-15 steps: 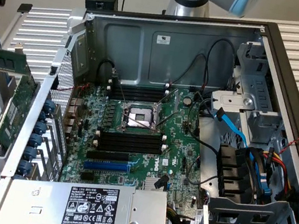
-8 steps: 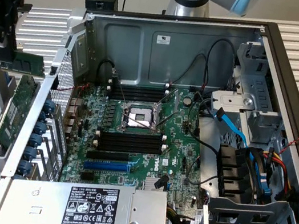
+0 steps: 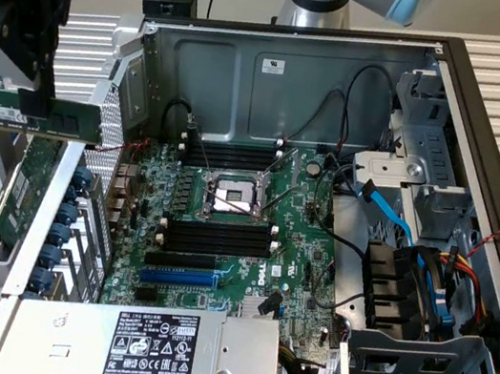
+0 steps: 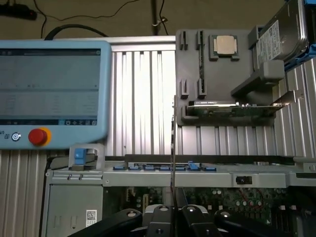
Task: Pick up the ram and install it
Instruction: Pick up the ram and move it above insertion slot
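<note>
Jaws closed on the ram (image 3: 49, 116), which they pinch along its upper long edge. The stick hangs level below them with its label strip and black chips facing the exterior camera. The gripper (image 3: 42, 90) sits high at the exterior view's left, just beside the side wall of the open computer case (image 3: 253, 62), and the free end of the stick reaches toward that wall. Well apart from the jaws, down inside the case, lies the motherboard (image 3: 307, 246). It carries two banks of black memory slots (image 3: 217, 237) with white end clips, one bank on each side of the processor socket (image 3: 229, 193). The power supply (image 3: 164, 346) is lower in the case, also well clear of the jaws. From the wrist camera the ram (image 4: 173, 148) shows edge-on as a thin line running straight out from between the fingers (image 4: 190, 222) of the gripper (image 4: 174, 212). Ahead of the jaws and off to one side of the stick is a grey parts tray (image 4: 222, 79). The tray holds a processor chip (image 4: 224, 45), an expansion card (image 4: 232, 108) and a hard drive (image 4: 284, 34). Off to the other side of the stick is a blue control tablet (image 4: 54, 94) with a red button (image 4: 38, 137). Close under the jaws is the top rail of the case, with green board showing just past it.
</note>
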Controlling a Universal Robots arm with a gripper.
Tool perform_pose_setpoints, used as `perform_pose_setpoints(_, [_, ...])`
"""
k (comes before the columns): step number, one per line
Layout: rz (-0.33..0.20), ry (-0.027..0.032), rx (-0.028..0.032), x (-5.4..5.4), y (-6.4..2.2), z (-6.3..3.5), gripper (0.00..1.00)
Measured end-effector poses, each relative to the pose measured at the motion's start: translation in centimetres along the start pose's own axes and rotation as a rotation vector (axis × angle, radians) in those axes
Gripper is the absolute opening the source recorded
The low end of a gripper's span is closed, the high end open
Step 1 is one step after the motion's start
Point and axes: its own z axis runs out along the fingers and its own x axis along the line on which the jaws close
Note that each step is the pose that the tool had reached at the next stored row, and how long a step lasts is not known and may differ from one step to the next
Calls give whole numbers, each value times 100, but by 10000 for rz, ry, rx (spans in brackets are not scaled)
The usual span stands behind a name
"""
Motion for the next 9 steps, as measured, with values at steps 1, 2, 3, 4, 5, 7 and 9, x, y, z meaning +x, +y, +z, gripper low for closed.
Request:
perform_pose_setpoints(1, [6,38,55,-1,-20,-3,13])
perform_pose_setpoints(2, [11,74,112,-2,-40,-5,13])
perform_pose_setpoints(3, [16,99,165,-2,-60,-8,13])
perform_pose_setpoints(4, [19,116,211,-3,-81,-11,13])
perform_pose_setpoints(5, [22,132,241,-4,-109,-15,13])
perform_pose_setpoints(7, [23,147,250,-7,-194,-26,13])
perform_pose_setpoints(9, [23,149,231,-11,-281,-38,13])
